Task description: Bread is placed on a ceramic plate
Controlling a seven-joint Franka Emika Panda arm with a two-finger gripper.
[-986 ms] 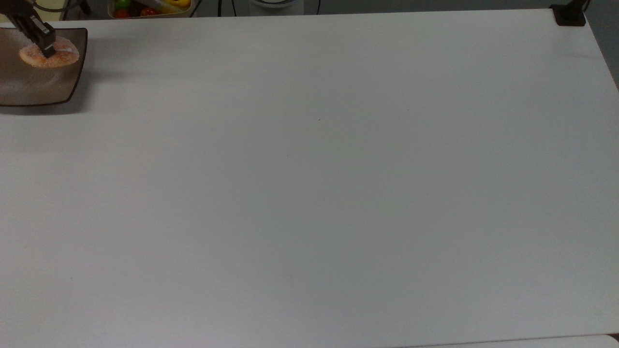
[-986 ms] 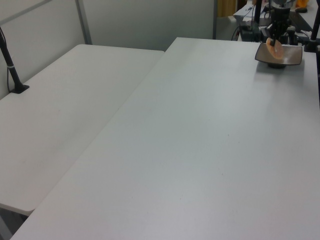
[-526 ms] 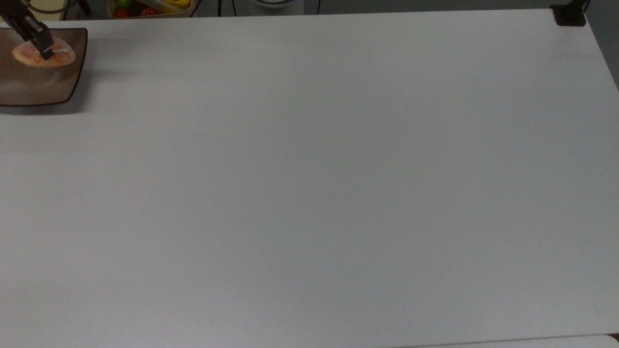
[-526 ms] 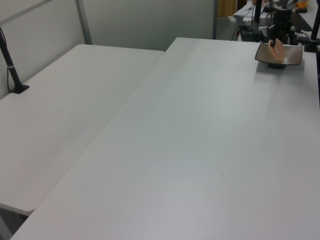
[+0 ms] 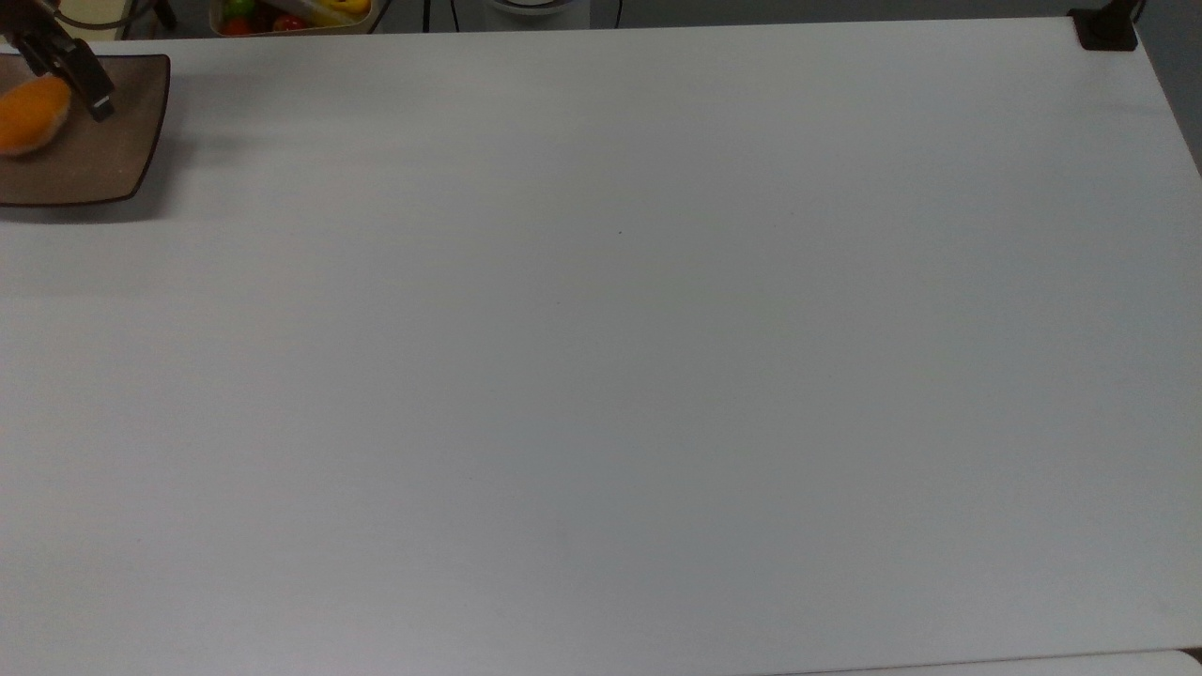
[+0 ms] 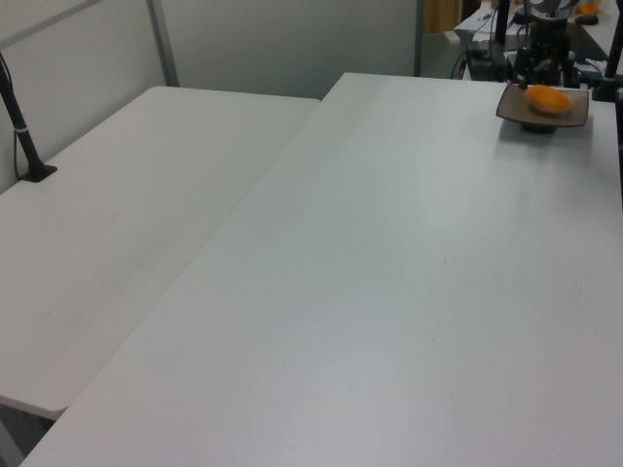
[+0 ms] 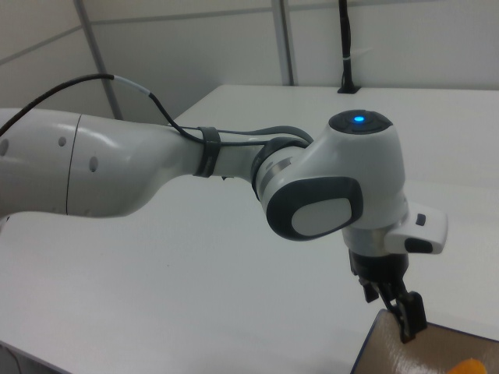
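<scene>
On the brown plate at the table's far corner, the bread lies flat, apparently released. Just above it the gripper hangs, fingers spread and empty. Next, I'd guess, it lifts straight clear.

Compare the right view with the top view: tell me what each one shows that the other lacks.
Right view alone: the white arm, its cable, and a blue light on its wrist.
Top view alone: a tub of colourful fruit behind the table and a black clamp at the far corner.
Both: the tool above the ceramic plate, with the bread lying free on it.
</scene>
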